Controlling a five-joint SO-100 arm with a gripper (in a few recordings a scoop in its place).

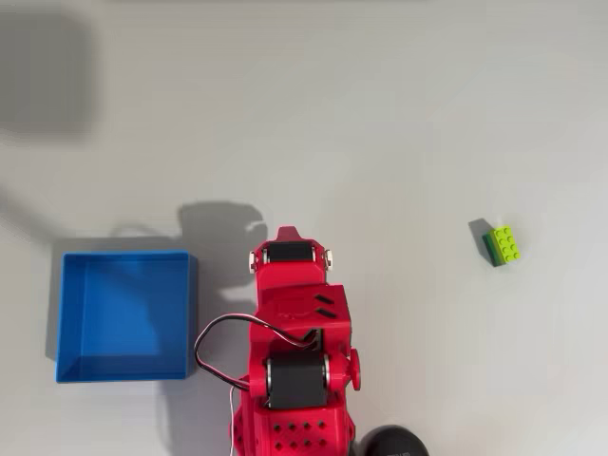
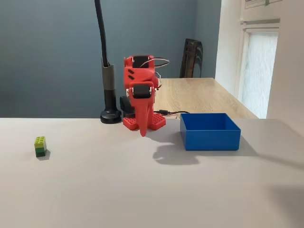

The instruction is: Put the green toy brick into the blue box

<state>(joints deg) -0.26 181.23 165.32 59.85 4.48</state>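
Note:
The green toy brick (image 1: 503, 244) is a tiny lime studded block with a darker green side, standing alone on the pale table at the right of the overhead view. In the fixed view the brick (image 2: 40, 145) sits far left. The blue box (image 1: 123, 309) is a shallow square tray beside the red arm's base, and its wall (image 2: 211, 137) shows right of the arm in the fixed view. My red gripper (image 2: 143, 129) hangs point-down in front of the arm's base, fingers together, holding nothing. From above the gripper (image 1: 288, 232) lies between box and brick, far from the brick.
A black stand with a round base (image 2: 111, 116) rises just behind the arm, and the base (image 1: 394, 443) shows at the bottom edge from above. A wooden table (image 2: 199, 95) stands behind. Open grey tabletop stretches between the arm and the brick.

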